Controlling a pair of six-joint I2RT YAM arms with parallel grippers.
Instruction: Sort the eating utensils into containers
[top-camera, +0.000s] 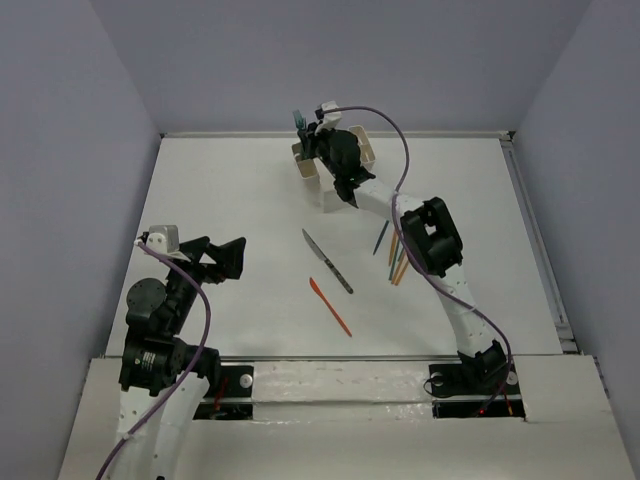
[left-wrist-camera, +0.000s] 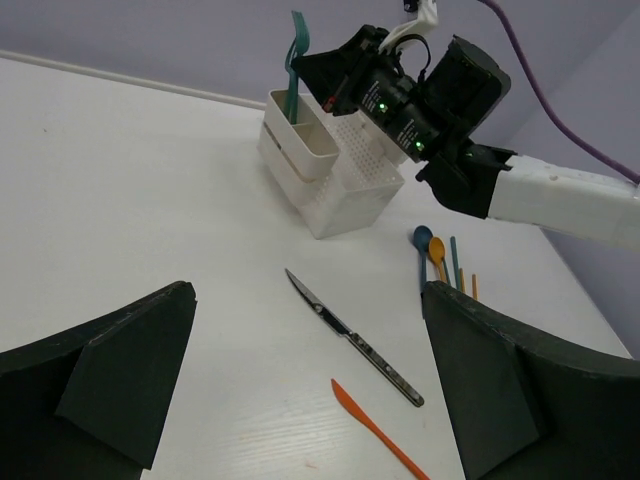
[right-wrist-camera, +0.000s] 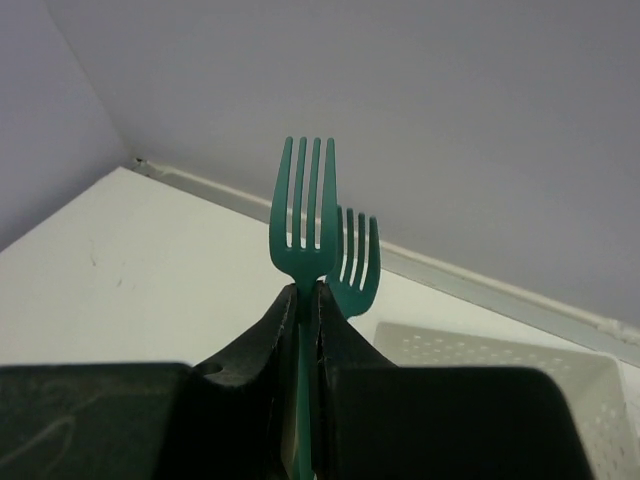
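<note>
My right gripper (top-camera: 312, 137) is shut on a teal fork (right-wrist-camera: 305, 215), held upright with its tines up at the narrow slots of the white caddy (top-camera: 306, 167). A second teal fork (right-wrist-camera: 357, 265) stands just behind it. In the left wrist view a teal fork (left-wrist-camera: 296, 60) reaches down into a narrow slot of the caddy (left-wrist-camera: 335, 195). The dark-handled steel knife (top-camera: 328, 262) and the orange plastic knife (top-camera: 330, 306) lie mid-table. The blue spoon (left-wrist-camera: 423, 240), the orange spoon (left-wrist-camera: 437, 248) and other slim utensils lie in a bunch (top-camera: 396, 256). My left gripper (top-camera: 236, 257) is open and empty at the left.
The right arm (top-camera: 432, 240) stretches over the bunch of utensils toward the back. A raised rail (top-camera: 540, 250) runs along the table's right edge, and grey walls close the back and sides.
</note>
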